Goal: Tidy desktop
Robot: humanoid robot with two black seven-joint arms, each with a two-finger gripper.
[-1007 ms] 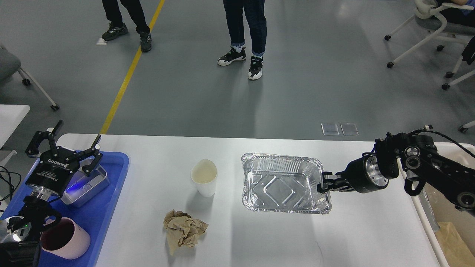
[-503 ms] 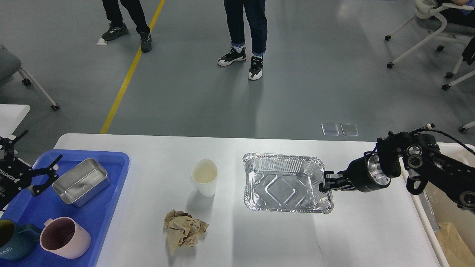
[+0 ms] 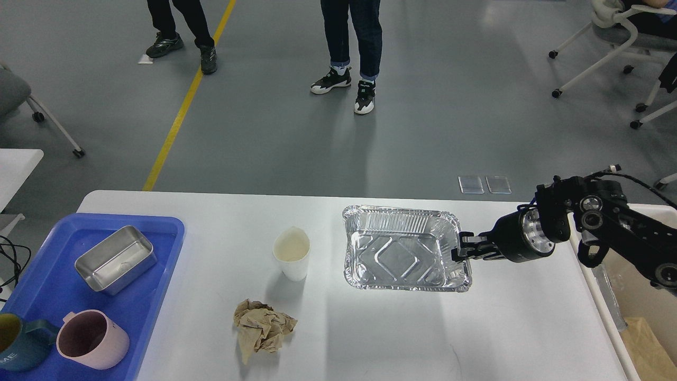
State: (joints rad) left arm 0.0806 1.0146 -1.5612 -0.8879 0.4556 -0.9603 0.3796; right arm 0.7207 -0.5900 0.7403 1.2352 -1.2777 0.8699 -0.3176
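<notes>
One arm only is in your view now — the left arm has withdrawn out of frame, leaving the blue tray (image 3: 158, 254) with its steel box (image 3: 115, 259), pink mug (image 3: 92, 338) and teal mug (image 3: 18, 349) settled. Your right gripper (image 3: 461, 253) is clamped on the right rim of the foil pan (image 3: 404, 255), which has risen slightly and shifted toward the far edge — likely the start of a carry to the cream bin (image 3: 634, 296) at right. The pan's long axis runs left to right, open side up. The desktop (image 3: 370, 338) fills the lower frame, its long axis also left to right; a paper cup (image 3: 291, 253) and crumpled brown paper (image 3: 262, 328) remain on it.
</notes>
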